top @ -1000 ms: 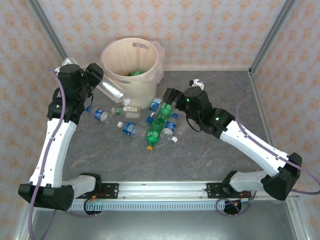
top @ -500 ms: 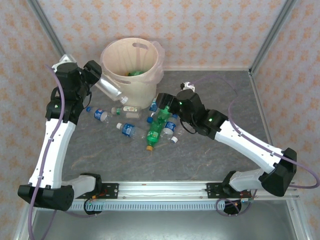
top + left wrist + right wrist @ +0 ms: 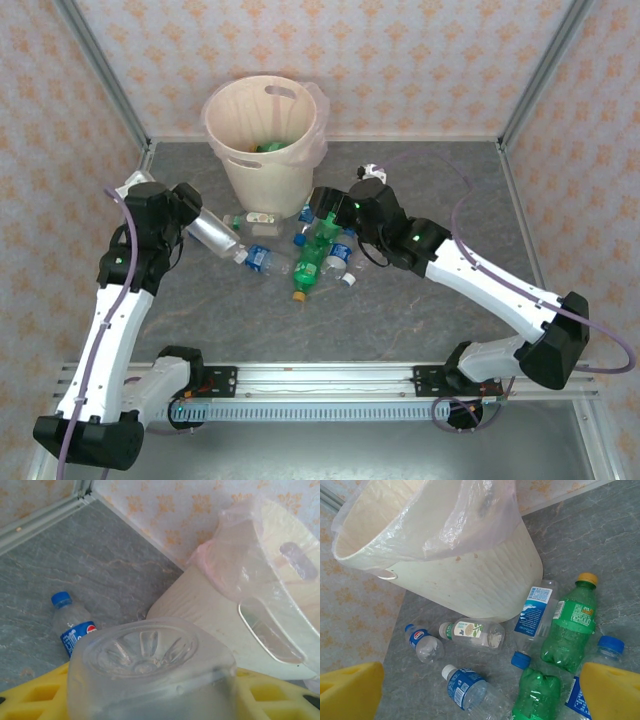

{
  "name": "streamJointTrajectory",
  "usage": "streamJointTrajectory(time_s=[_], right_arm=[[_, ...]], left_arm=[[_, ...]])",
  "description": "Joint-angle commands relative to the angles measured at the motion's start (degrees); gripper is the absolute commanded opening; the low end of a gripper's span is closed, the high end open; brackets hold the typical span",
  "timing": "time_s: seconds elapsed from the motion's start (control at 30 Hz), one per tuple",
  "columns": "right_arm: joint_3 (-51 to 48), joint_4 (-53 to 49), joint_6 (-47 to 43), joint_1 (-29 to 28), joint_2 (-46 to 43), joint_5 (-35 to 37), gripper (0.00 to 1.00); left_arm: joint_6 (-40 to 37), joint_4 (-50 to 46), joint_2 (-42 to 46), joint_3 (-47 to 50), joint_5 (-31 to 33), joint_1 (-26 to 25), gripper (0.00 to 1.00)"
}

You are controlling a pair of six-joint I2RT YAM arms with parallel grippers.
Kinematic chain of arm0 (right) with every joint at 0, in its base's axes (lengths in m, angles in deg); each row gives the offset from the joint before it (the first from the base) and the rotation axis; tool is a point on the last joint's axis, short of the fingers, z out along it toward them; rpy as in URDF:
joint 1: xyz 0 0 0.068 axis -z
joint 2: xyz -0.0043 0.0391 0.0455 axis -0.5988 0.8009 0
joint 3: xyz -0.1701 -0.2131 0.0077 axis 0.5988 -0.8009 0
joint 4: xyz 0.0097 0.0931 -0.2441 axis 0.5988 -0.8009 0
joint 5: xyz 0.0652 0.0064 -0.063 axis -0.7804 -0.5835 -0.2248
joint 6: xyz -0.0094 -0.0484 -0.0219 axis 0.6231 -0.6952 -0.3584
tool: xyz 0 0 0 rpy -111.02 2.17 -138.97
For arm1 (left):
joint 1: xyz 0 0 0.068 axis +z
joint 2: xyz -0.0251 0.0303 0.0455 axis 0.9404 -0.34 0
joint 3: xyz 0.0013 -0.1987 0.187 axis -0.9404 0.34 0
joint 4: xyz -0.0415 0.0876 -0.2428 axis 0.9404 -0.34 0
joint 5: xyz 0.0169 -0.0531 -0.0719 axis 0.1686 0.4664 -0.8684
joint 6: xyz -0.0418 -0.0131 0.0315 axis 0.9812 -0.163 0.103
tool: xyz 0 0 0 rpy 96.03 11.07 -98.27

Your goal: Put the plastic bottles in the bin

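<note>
Beside the bin (image 3: 262, 165), left tool (image 3: 192, 212) grips a clear bottle (image 3: 145, 675).
Right tool (image 3: 328, 203) hangs wide open above bottles (image 3: 312, 258) scattered on the desk (image 3: 400, 310) before the bin.

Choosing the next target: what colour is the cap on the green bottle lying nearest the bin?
Yellow cap; the right wrist view shows it best.

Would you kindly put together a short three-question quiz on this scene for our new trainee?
1. True or false: the left gripper is shut on a clear bottle.
2. What colour is the bottle seen inside the bin? A green, B red, C blue.
3. Fill in: the right gripper hovers above the loose bottles with its jaws ____.
Key: 1 true; 2 A; 3 open.
</note>
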Motion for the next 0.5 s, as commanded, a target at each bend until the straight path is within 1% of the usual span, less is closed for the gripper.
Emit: streamJointTrajectory(time_s=[0.0, 0.13, 0.3, 0.4, 0.47], right_arm=[[2.03, -0.9, -0.37, -0.2, -0.19, 0.21, 1.0], [2.03, -1.73, -0.09, -0.2, -1.29, 0.78, 1.0], [2.22, -2.65, -0.18, -0.15, -2.86, 2.16, 1.0], [1.82, -2.55, 0.21, -0.2, -3.9, 2.65, 1.0], [1.46, -2.3, 0.35, -0.2, -4.43, 2.72, 0.99]], left_arm=[[-1.92, -0.52, 0.51, -4.07, 3.97, 0.35, 0.54], [-4.4, -0.15, -2.11, -9.97, 4.69, 0.36, 0.54], [-7.56, 3.76, -6.08, -17.02, 6.6, -0.75, 0.53], [-8.41, 6.49, -9.31, -22.19, 7.63, -2.05, 0.53], [-9.05, 9.28, -11.54, -25.39, 8.44, -3.85, 0.53]])
